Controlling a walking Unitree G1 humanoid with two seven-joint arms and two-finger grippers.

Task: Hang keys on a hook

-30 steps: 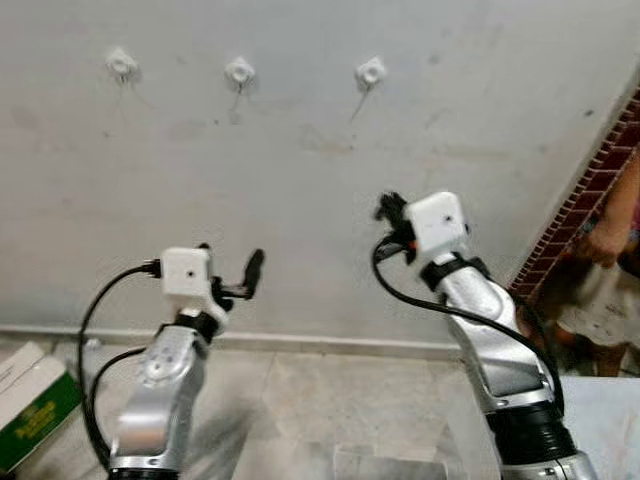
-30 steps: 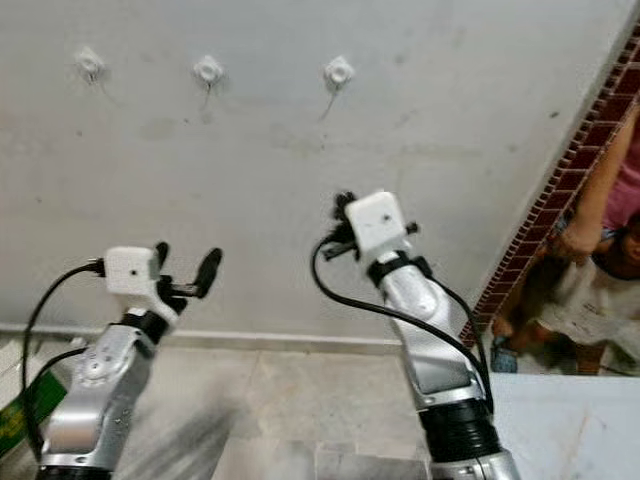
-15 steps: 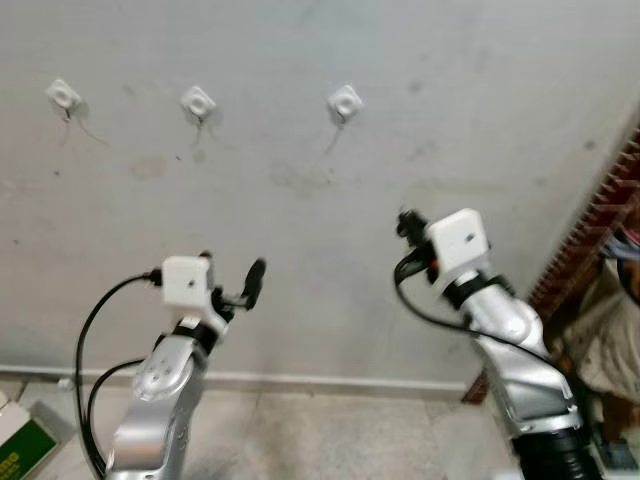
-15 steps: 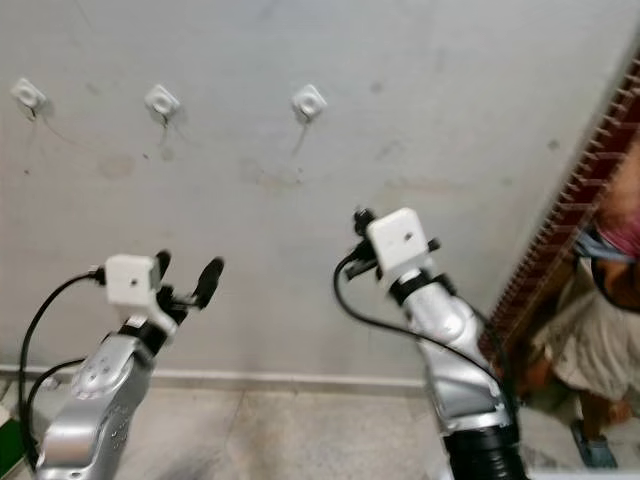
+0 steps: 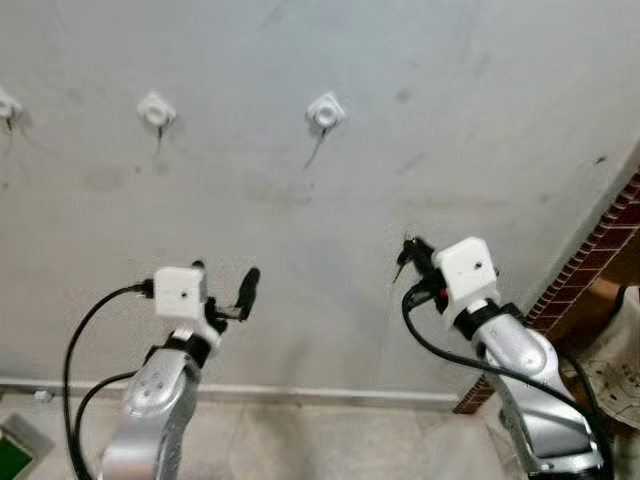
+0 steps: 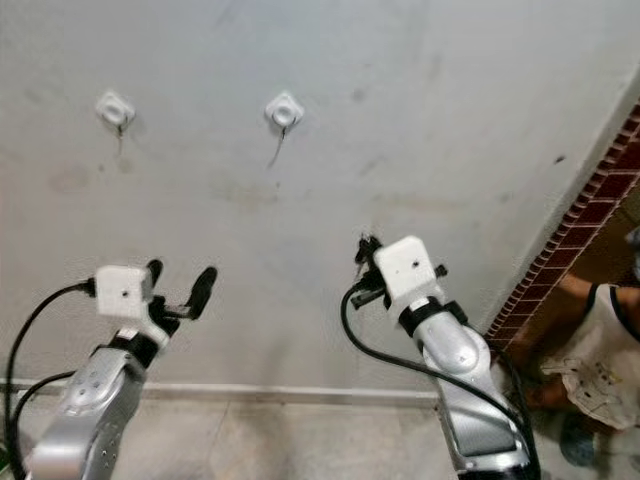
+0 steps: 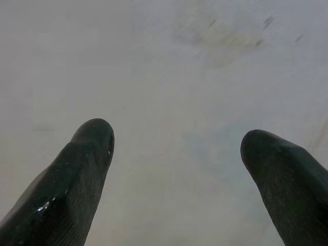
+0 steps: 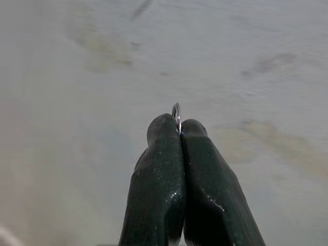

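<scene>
2 fingers of right gripper (image 8: pixel 177 125) pinch key ring (image 8: pixel 176 111).

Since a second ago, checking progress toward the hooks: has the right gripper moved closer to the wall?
Cannot tell. The camera itself has shifted, so the hooks sit elsewhere in frame. The right gripper, shut on the key ring, points at the wall below them.

The right gripper (image 8: pixel 177 125), pinching the key ring (image 8: pixel 176 111), has moved down closer to the wall (image 5: pixel 450 120).

Grey wall (image 5: pixel 480 120) bearing white hooks (image 5: pixel 325 110), nothing hung; tiled floor (image 5: pixel 300 445) below, green box (image 5: pixel 12 452) at edge.
</scene>
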